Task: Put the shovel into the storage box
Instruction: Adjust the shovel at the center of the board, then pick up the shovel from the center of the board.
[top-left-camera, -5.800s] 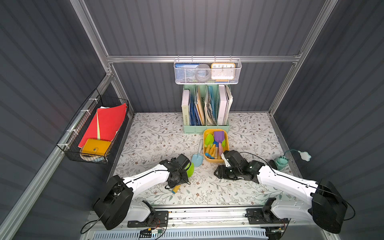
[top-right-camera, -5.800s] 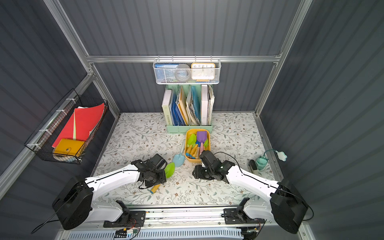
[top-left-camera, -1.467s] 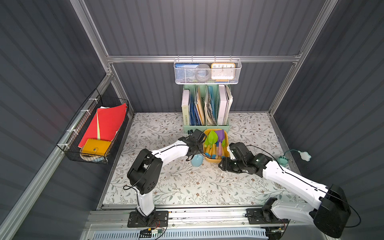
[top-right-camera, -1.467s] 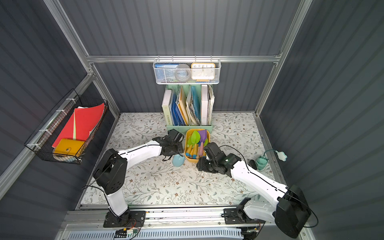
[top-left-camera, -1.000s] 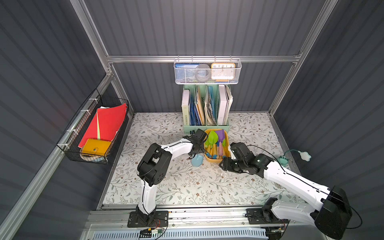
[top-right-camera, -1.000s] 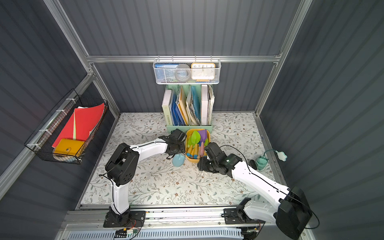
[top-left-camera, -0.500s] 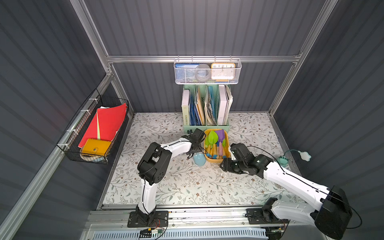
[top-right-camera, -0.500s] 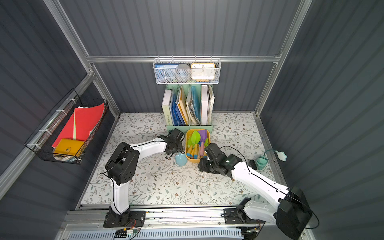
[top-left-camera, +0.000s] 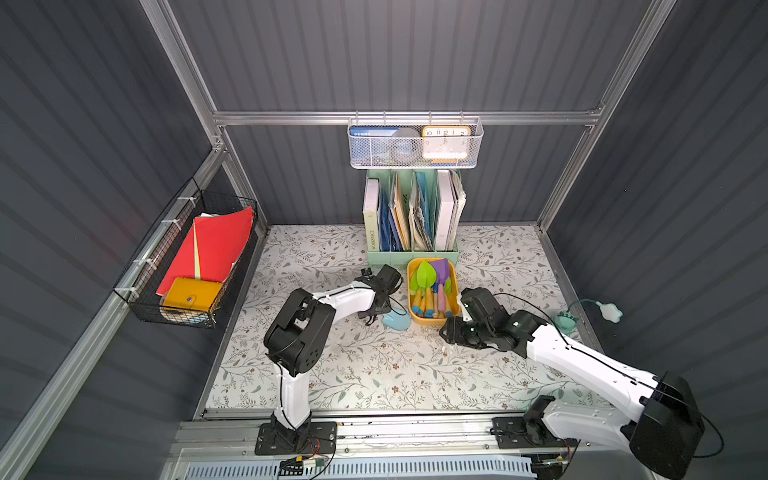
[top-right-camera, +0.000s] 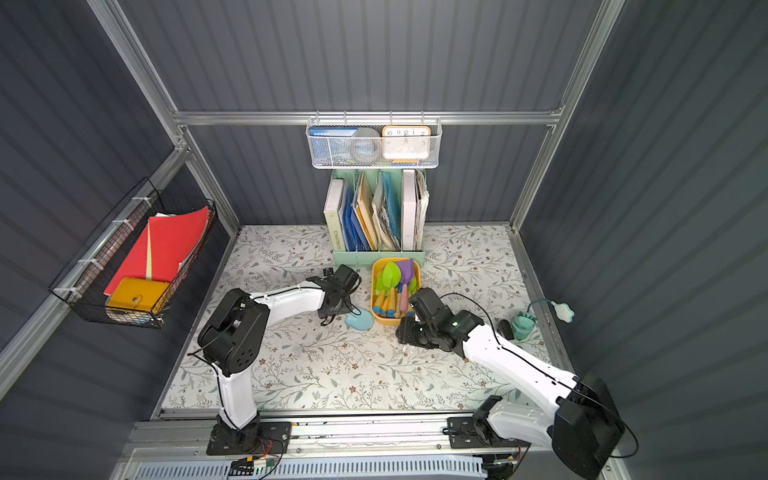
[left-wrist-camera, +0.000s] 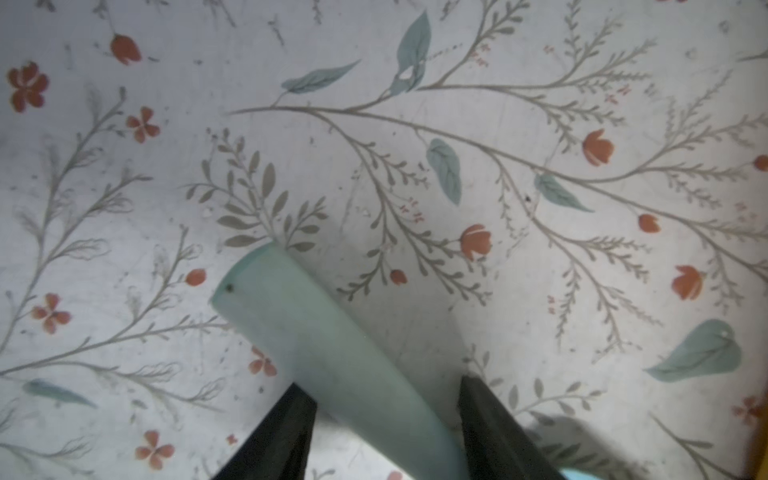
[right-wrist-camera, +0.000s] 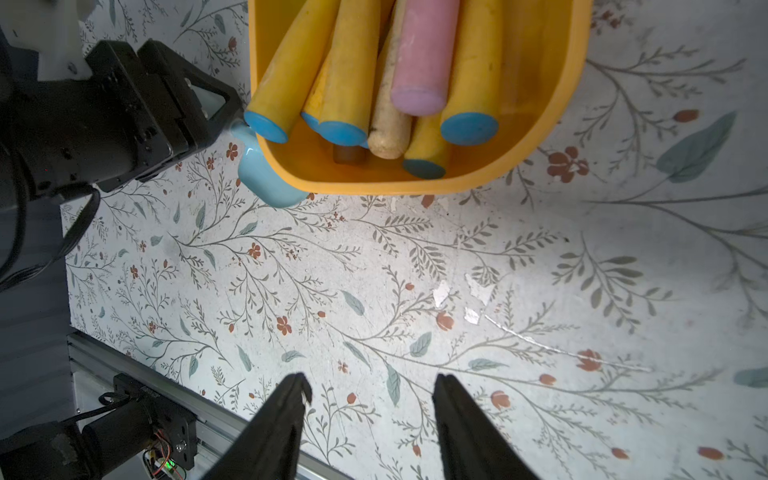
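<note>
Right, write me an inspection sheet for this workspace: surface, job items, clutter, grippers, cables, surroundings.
Surface: floral table, with small peeled patches in the print.
Job's things: blue shovel lies on the table outside the storage box, blade close beside its near corner. The box already holds a green shovel, a purple shovel and others.
Clutter: file rack, mesh basket, wire basket, teal toy.
Grippers: left gripper straddles the blue shovel's handle, grip unclear; right gripper open, empty, over bare table.
Cables: black cable loops off the left wrist.
Surroundings: dark ribbed walls, aluminium frame.
</note>
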